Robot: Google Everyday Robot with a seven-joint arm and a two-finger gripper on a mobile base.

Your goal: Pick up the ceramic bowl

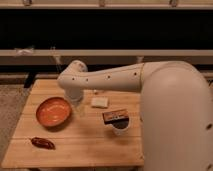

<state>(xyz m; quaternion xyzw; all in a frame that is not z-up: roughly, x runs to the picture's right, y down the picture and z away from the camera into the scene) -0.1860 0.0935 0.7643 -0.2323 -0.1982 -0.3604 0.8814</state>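
Observation:
The ceramic bowl (53,111) is round, shallow and glossy orange-brown with a darker rim. It sits on the left part of the wooden table (85,150). My white arm reaches in from the right, and its wrist bends down over the table's back left. My gripper (78,102) hangs below the wrist, just right of the bowl's right rim and close above the tabletop. It holds nothing that I can see.
A small white cup (119,127) with a dark brown bar across its top stands right of centre. A flat white piece (99,102) lies behind it. A dark red object (42,143) lies at the front left. A dark shelf runs behind the table.

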